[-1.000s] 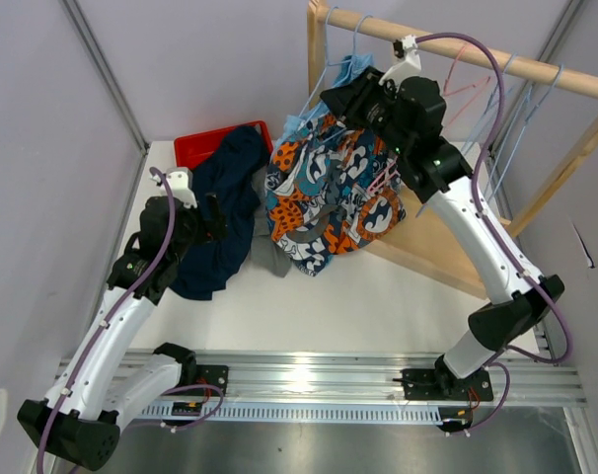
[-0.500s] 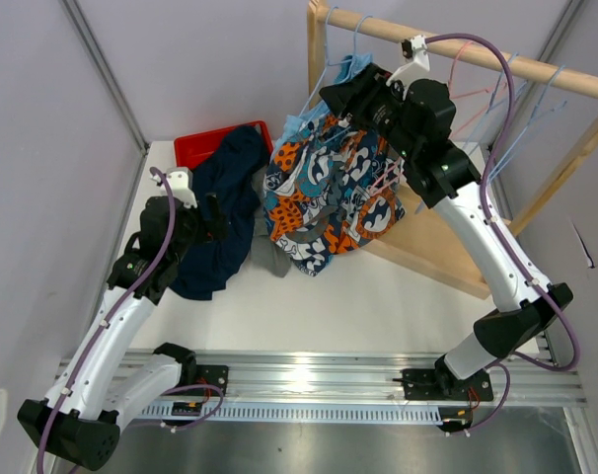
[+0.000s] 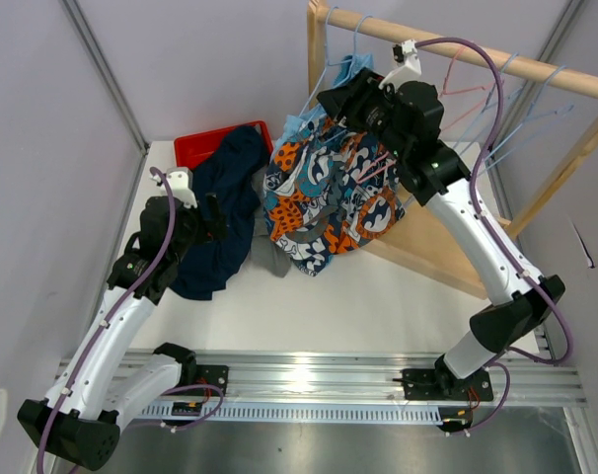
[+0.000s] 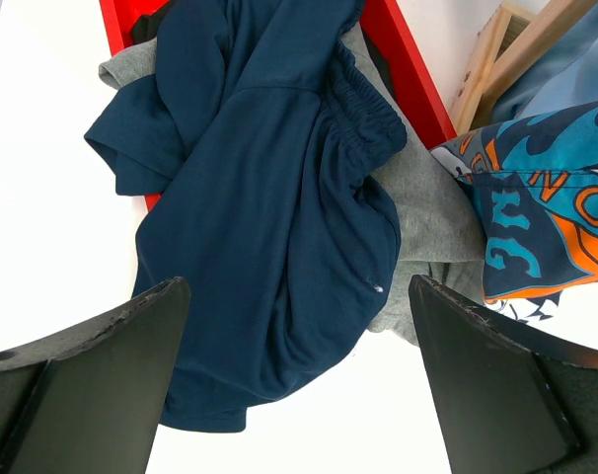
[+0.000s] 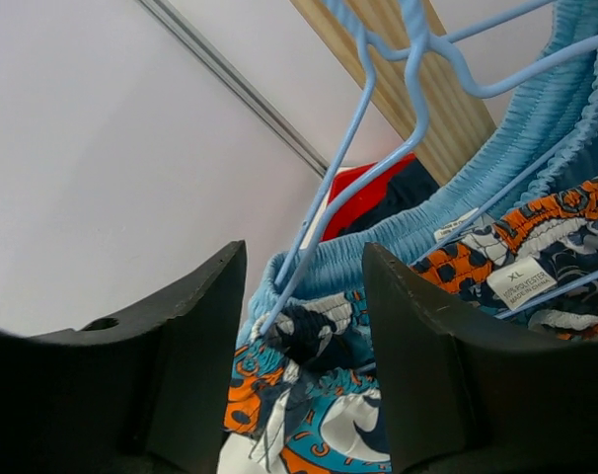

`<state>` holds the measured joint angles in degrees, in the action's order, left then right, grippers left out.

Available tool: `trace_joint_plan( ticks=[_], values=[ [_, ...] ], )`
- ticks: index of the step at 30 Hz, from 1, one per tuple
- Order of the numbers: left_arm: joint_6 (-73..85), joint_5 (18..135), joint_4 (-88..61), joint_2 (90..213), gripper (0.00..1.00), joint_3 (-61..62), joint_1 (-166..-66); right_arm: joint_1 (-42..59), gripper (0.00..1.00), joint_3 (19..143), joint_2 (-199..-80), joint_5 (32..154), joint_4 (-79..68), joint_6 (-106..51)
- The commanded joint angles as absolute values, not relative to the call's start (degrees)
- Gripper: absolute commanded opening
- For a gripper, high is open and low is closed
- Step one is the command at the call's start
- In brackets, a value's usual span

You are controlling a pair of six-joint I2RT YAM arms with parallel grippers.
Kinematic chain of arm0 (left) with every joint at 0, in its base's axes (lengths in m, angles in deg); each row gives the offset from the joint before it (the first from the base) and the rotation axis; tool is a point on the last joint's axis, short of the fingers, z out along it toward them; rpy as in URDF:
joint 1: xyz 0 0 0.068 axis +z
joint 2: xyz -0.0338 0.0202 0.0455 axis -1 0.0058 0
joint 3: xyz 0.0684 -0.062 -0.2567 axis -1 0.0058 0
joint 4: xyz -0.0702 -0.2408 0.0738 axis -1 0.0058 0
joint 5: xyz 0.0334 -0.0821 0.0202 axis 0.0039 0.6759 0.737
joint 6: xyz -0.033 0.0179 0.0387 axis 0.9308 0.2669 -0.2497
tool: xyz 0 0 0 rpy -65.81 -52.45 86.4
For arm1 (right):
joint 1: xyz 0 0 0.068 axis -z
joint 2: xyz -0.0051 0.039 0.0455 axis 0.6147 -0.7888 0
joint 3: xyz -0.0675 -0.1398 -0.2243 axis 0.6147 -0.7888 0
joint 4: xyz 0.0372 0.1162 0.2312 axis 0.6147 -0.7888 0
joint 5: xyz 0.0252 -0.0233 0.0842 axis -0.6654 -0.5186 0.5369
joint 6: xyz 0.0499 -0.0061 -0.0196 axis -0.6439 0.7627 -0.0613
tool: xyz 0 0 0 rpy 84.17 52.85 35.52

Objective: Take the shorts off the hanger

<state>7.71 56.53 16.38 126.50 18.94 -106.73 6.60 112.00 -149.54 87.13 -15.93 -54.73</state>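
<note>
Jaws on both arms stand apart and hold nothing. The left gripper [image 4: 294, 296] is spread wide above the table [image 3: 378, 296]. The right gripper [image 5: 301, 257] is spread less far, with a hanger wire in the gap but not pinched.

Wooden rack [image 3: 457, 44]: stands at the far right of the table, and the right arm is raised to its left end.

Patterned shorts [image 3: 329, 197]: orange, blue and white, hanging from that end of the rack and bunched in heavy folds down toward the table. This pair remains to be removed.

Navy shorts [image 4: 269, 227]: already down, lying on the table partly across the red tray [image 4: 417, 89], just below the left gripper.

Grey shorts [image 4: 427, 217]: under the navy pair, one edge showing.

Light blue shorts [image 5: 516, 168]: on the blue hanger [image 5: 358, 128], waistband gathered along its wire, just behind the patterned pair.

Size label [image 5: 521, 281]: sewn inside the patterned waistband.

Assessment: all of the fabric is soft, light and limp. It will sag and fold rather than keep its shape, and it may drag the light wire hanger along with it. The elastic waistband is the thickest and firmest part. In my judgement it is the best place to pinch, close beside the wire, so that the cloth slides off and the hanger stays on the rail.
</note>
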Motion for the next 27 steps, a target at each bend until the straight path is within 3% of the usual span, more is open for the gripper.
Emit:
trace_joint_plan(
  ticks=[1,3,5,9,11,16,23,27],
  values=[
    [8.14,56.28,14.63,125.98,0.99,18.14,-107.25,6.47,0.55,113.7,-151.17,86.36,-12.93,-54.81],
    [8.14,56.45,14.72,126.16,0.99,18.14,-107.34,6.47,0.51,113.52,-151.53,86.45,-12.23,-54.64],
    [8.14,56.37,14.72,125.98,0.99,18.14,-107.34,6.47,0.41,113.61,-151.97,86.71,-12.05,-54.72],
    [8.14,56.45,14.63,125.89,0.99,18.14,-107.42,6.47,0.34,113.35,-152.41,86.89,-11.7,-54.81],
    [8.14,56.45,14.63,125.8,0.99,18.23,-107.51,6.47,0.2,113.17,-152.49,86.89,-11.7,-54.81],
    [7.96,56.28,14.71,125.8,0.99,18.14,-107.69,6.55,0.0,112.12,-151.53,86.89,-11.7,-54.99],
    [6.39,58.03,12.17,122.47,0.99,18.58,-109.96,6.73,0.0,111.24,-144.86,86.53,-12.13,-55.25],
    [3.23,53.74,13.84,124.3,0.99,12.96,-119.45,6.73,0.0,109.75,-138.36,85.92,-12.66,-55.16]
  ],
)
